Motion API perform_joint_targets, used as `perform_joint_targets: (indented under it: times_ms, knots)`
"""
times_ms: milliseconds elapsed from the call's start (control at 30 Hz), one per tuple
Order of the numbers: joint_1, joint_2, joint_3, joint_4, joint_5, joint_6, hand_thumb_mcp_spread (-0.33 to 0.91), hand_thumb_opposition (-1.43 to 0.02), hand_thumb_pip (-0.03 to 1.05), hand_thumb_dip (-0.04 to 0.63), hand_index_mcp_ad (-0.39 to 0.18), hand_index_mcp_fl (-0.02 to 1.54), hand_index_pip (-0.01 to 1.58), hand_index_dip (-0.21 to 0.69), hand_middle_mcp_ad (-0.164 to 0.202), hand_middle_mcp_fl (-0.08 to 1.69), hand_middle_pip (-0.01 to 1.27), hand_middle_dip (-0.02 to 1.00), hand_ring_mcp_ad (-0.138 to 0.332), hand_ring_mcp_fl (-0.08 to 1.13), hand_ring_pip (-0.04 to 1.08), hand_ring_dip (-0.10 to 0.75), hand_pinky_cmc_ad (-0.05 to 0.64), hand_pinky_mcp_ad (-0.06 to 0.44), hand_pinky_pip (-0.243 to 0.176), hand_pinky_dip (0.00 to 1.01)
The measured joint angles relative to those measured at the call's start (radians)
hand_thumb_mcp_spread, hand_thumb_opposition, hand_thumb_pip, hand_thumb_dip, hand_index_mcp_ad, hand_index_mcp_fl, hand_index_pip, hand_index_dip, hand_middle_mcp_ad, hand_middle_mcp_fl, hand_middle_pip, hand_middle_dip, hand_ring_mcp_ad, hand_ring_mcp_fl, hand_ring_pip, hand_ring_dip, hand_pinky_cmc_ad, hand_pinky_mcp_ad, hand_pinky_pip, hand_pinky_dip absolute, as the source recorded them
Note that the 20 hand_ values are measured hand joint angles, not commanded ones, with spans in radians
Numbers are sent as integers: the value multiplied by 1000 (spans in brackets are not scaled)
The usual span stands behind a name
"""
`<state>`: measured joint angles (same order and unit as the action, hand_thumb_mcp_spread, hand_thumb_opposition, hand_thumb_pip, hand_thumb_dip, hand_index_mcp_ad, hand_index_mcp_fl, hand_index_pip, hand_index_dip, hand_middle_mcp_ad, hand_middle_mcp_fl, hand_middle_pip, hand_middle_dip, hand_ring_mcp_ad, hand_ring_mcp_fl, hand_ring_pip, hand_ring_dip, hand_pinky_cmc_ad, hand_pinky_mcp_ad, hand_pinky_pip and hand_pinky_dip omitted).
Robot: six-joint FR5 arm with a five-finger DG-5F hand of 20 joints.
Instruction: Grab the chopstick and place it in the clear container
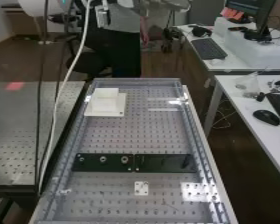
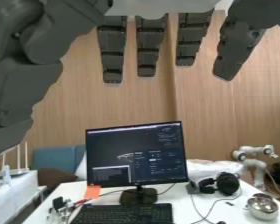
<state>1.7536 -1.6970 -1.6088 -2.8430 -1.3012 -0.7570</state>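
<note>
Hand [image 2: 148,45] wide, fingers [image 2: 112,50] straight, apart. Beyond fingertips: monitor [image 2: 137,150], keyboard [image 2: 124,214] in front, headphones [image 2: 227,184] beside, all on white worktop [image 2: 182,206].

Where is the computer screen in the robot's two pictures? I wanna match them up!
High view: the screen is in the top right corner, partly cut off by the picture's edge.
Wrist view: the screen stands upright, a bit below the middle.
Landmark in both: a black keyboard on a white desk in front of a screen. It may be the same spot, but I can't be certain.
</note>
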Motion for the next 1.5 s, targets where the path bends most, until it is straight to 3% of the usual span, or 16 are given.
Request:
perform_joint_targets:
  times_ms: [300, 500, 767, 1500]
  knots:
    - [-18, 19, -9, -100, 3, -78, 272, -663, 316, 86, -145, 379, 35, 410, 9, 134, 133, 312, 150, 14, 101, 195, 494, 342, -110, 201]
    - [-37, 11, 24, -234, -33, -33, 269, -660, 328, 84, -148, 379, 35, 394, 3, 134, 133, 312, 148, 14, 101, 195, 494, 342, -110, 188]
    - [-49, 7, 35, -306, -44, 7, 264, -660, 328, 84, -143, 379, 38, 394, 7, 169, 133, 316, 152, 14, 101, 195, 494, 347, -105, 178]
    - [-61, 30, 6, -239, -22, -5, 260, -663, 328, 86, -152, 361, 37, 363, 0, 166, 133, 316, 143, 14, 101, 195, 494, 361, -75, 180]
